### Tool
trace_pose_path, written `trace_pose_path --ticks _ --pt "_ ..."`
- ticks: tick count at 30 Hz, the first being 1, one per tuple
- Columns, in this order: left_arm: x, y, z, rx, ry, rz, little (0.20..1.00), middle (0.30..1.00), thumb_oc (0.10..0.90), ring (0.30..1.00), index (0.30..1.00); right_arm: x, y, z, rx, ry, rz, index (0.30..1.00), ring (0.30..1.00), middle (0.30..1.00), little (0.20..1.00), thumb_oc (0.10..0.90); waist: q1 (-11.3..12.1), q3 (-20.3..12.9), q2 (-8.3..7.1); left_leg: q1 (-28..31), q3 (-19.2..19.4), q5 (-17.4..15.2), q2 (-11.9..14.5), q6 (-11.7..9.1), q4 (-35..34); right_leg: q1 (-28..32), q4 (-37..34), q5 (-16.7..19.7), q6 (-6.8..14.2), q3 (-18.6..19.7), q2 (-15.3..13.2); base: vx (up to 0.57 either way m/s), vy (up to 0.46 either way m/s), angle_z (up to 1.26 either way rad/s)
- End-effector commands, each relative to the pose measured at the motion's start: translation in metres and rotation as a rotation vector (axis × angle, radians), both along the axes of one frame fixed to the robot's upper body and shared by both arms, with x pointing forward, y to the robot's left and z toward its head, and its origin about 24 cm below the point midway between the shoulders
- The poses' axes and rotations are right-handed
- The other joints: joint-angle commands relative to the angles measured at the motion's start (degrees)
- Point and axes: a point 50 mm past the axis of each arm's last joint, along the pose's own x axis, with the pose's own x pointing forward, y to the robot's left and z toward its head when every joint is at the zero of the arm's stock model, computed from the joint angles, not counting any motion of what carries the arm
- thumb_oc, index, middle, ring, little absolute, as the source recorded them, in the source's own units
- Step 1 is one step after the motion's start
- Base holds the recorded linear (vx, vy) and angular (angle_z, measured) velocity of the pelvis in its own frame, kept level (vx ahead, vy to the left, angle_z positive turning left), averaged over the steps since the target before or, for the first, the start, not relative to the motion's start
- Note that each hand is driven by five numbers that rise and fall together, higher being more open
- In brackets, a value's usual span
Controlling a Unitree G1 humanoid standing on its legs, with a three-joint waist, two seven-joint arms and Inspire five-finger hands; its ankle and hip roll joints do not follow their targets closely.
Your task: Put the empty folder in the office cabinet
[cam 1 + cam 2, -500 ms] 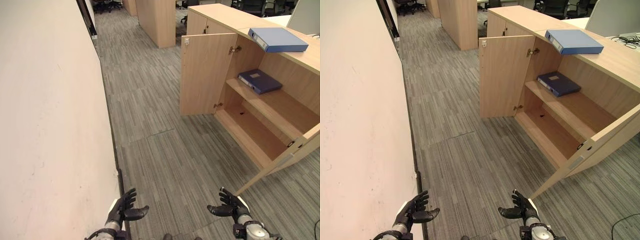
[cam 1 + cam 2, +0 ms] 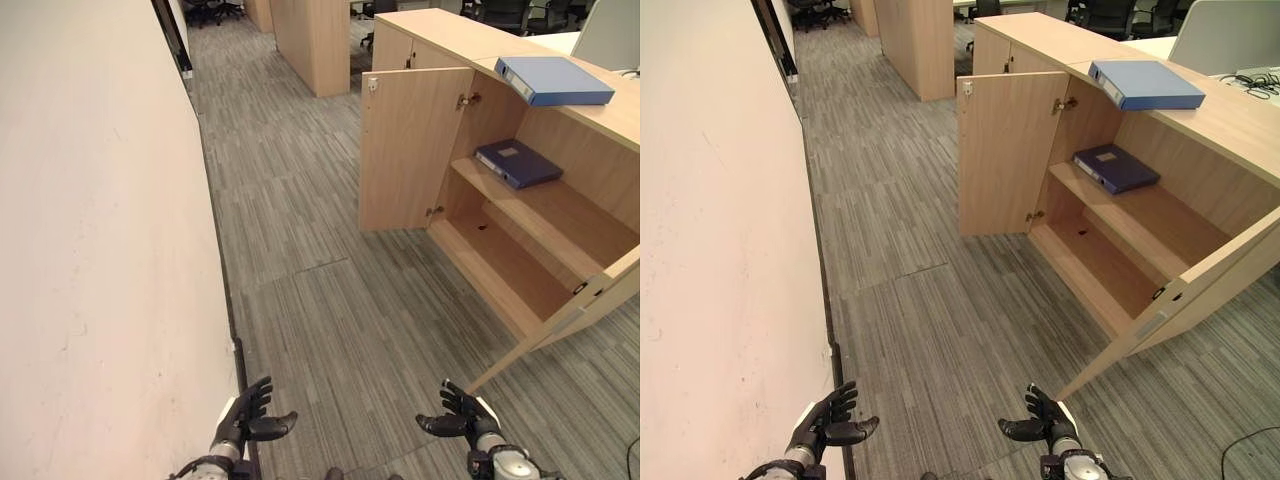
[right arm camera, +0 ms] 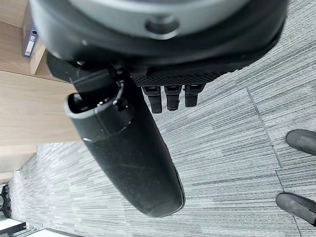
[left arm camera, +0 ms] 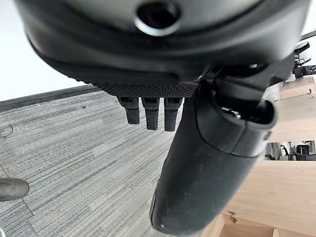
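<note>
A light blue folder (image 2: 555, 80) lies flat on top of the wooden office cabinet (image 2: 600, 120). Both cabinet doors are swung open. A dark blue folder (image 2: 518, 162) lies on the cabinet's upper shelf (image 2: 560, 215), and the lower shelf (image 2: 505, 265) is bare. My left hand (image 2: 245, 415) hangs low near the wall, open and empty, its thumb (image 4: 197, 163) and fingers (image 4: 150, 111) straight over the carpet. My right hand (image 2: 460, 412) is also low, open and empty, well short of the cabinet; its thumb (image 3: 128, 148) sticks out over the floor.
A long pale wall (image 2: 100, 250) runs close along my left. The cabinet's far door (image 2: 410, 150) stands out into the aisle, and its near door (image 2: 560, 320) juts toward me at the right. Grey carpet (image 2: 320, 300) lies between. Another wooden unit (image 2: 315, 40) stands further back.
</note>
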Motion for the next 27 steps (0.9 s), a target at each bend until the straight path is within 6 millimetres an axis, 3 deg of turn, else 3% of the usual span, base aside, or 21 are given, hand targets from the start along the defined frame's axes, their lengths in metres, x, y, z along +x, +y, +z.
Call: trace_pose_path --ticks 1,20,23,27 --pt "0.032 0.013 0.022 0.084 -0.143 -0.032 0.900 0.900 0.800 0.900 0.900 0.036 -0.002 0.025 -0.047 -0.167 0.053 0.900 0.900 0.900 0.900 0.800 0.41 -0.57 -2.56 0.17 -5.54 -6.08 0.04 -1.29 -0.47 3.02 0.54 -8.16 3.45 -1.85 -1.93 0.00 0.000 0.00" --pt "0.039 0.012 0.025 0.054 -0.162 -0.008 0.900 0.900 0.800 0.900 0.900 0.038 -0.011 0.030 -0.080 -0.179 0.053 0.900 0.900 0.900 0.900 0.800 0.48 0.76 -2.64 -1.55 -6.25 -6.05 1.13 -2.68 0.65 2.11 0.74 -9.24 2.40 -2.59 -0.66 0.02 -0.049 0.03" --pt "0.041 0.014 0.027 0.054 -0.168 0.001 0.900 0.900 0.800 0.900 0.900 0.040 -0.012 0.031 -0.077 -0.183 0.045 0.900 0.900 0.900 0.900 0.800 0.46 1.52 -3.20 -3.50 -5.98 -7.33 1.46 -3.38 4.69 1.69 1.34 -9.89 1.81 -2.04 -0.30 0.02 -0.102 0.01" --pt "0.052 0.010 0.033 0.043 -0.205 -0.015 0.900 0.900 0.800 0.900 0.900 0.043 -0.016 0.036 -0.077 -0.212 0.016 0.900 0.900 0.900 0.900 0.800 0.25 3.81 -3.80 -10.00 -3.59 -7.52 1.01 -5.48 16.38 1.37 2.11 -10.57 0.94 -2.43 -0.58 -0.02 -0.098 0.05"
